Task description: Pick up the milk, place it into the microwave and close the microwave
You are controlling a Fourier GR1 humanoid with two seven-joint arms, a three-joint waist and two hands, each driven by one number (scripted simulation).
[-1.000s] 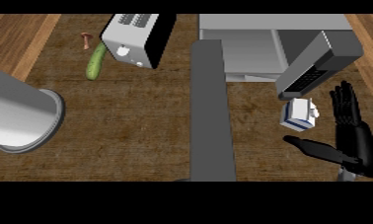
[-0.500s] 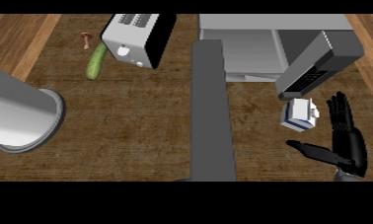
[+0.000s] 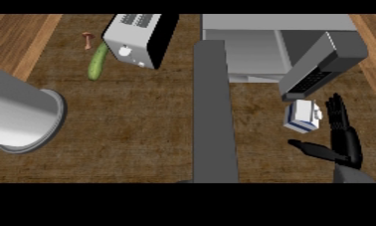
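Head view: black right hand [image 3: 346, 143], spread wide, has dropped slightly beside small white-and-blue milk carton [image 3: 303, 116]; grasp still pending.

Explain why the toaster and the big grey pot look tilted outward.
Head view: the steep downward look splays tall things toward the edges, so the white-and-black toaster and the grey metal pot show their sides; lighting looks even.

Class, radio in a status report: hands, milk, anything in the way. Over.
Right hand open beside milk, not holding. Milk on counter by open microwave door. Left hand unseen.
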